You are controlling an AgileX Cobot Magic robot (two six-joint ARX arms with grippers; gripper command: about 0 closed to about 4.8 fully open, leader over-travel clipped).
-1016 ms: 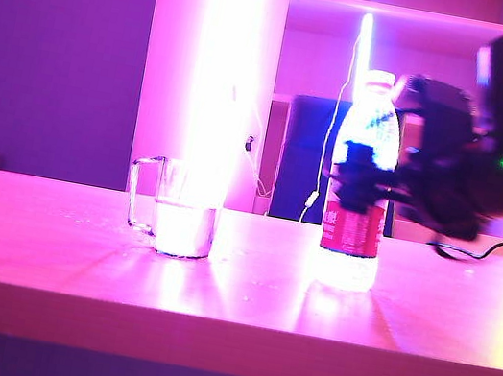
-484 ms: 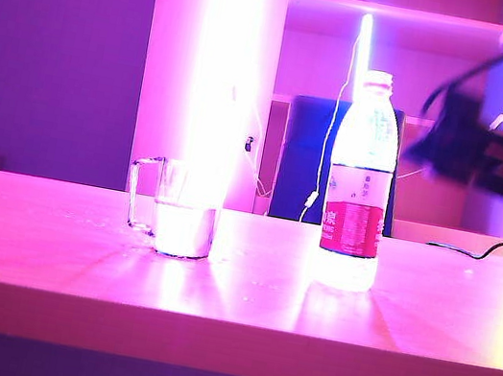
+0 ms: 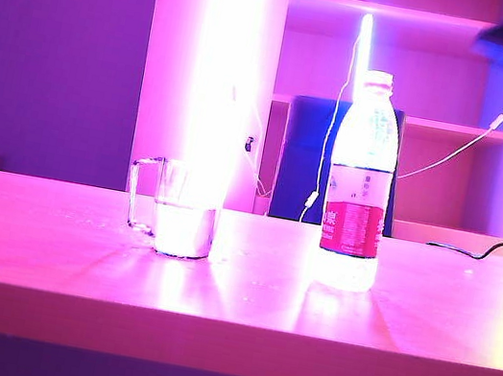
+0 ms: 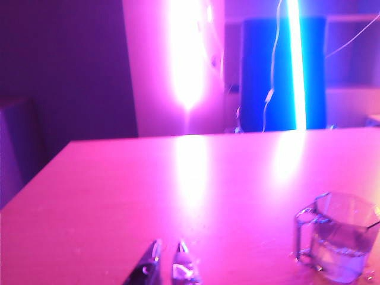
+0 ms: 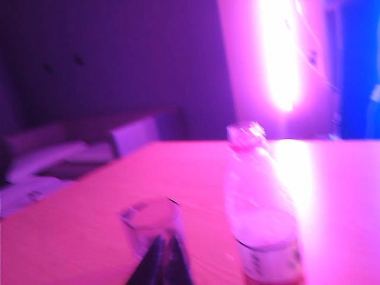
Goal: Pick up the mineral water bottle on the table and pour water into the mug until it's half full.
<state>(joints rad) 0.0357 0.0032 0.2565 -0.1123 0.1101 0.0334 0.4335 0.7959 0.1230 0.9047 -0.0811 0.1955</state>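
The mineral water bottle (image 3: pixel 360 183) stands upright on the table (image 3: pixel 225 339), well apart from the mug (image 3: pixel 184 210), which already holds water (image 3: pixel 184 230) low in its glass. My right gripper (image 5: pixel 161 261) is clenched on nothing, above and clear of both; my left gripper (image 4: pixel 168 267), tips nearly together, hangs empty near the mug. I judge withdrawing cleanly matters most. The ribbed plastic bottle would flex; the straight-sided mug is rigid, its handle squarish.
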